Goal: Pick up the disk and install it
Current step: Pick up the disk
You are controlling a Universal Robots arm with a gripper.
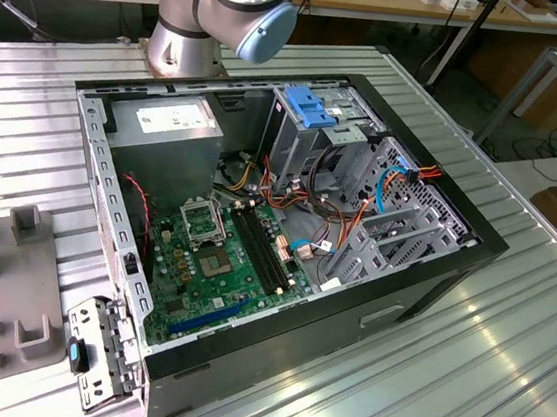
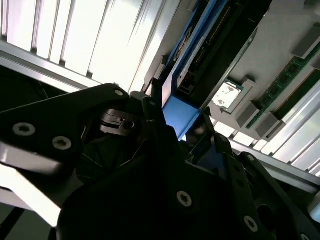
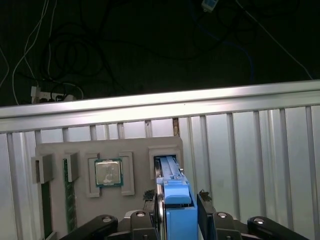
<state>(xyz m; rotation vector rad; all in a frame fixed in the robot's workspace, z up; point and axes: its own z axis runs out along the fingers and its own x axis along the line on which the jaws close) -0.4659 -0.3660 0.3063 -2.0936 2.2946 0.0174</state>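
Currently my gripper (image 3: 179, 214) is around the blue-railed disk (image 3: 175, 196), held edge-on at the grey holder's (image 3: 135, 155) slot.

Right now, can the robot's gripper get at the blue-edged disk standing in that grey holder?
Probably yes. In the first wrist view the gripper sits around the blue end of the disk, which stands on edge in a slot of the grey holder. Nothing is in the way.

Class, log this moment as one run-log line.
phase: pick | gripper around disk | grip: cannot tell | disk: on edge at grey holder slot | computer case: open
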